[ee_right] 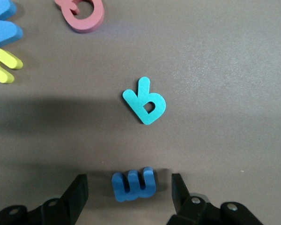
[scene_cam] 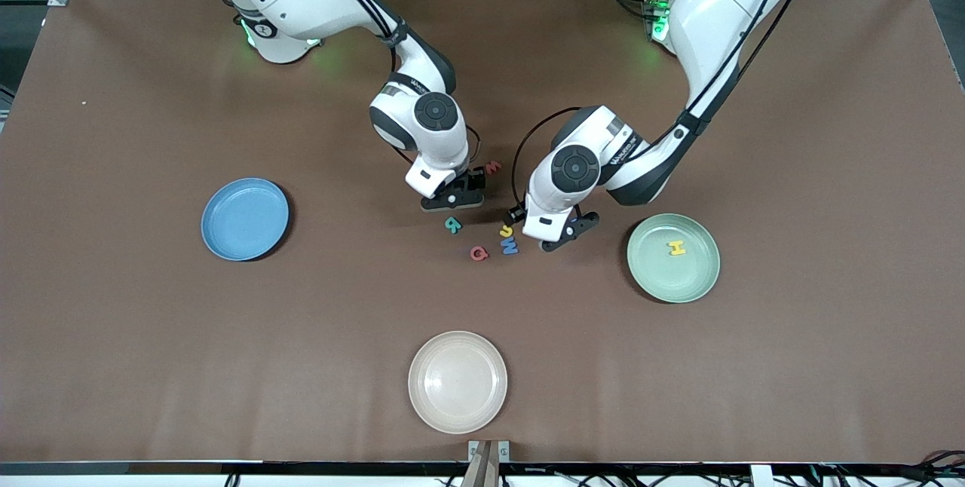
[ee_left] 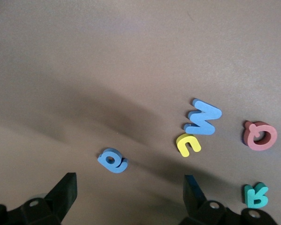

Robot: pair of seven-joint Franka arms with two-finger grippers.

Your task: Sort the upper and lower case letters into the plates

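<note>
So far we found only a yellow H (scene_cam: pixel 677 248) in the mint plate (scene_cam: pixel 704 276); the blue plate (scene_cam: pixel 245 218) held nothing. The other letters lay between the plates on the table (scene_cam: pixel 151 336).

The left gripper (scene_cam: pixel 569 233) hung spread over a blue a (ee_left: pixel 112 161). The right gripper (scene_cam: pixel 452 200) straddled a blue m (ee_right: pixel 133 184), gaps either side. The front view hid both letters; the wrist views missed the plates.

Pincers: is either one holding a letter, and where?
No. The right pincer straddles a blue m without gripping it; the left pincer is open, near a blue a.
</note>
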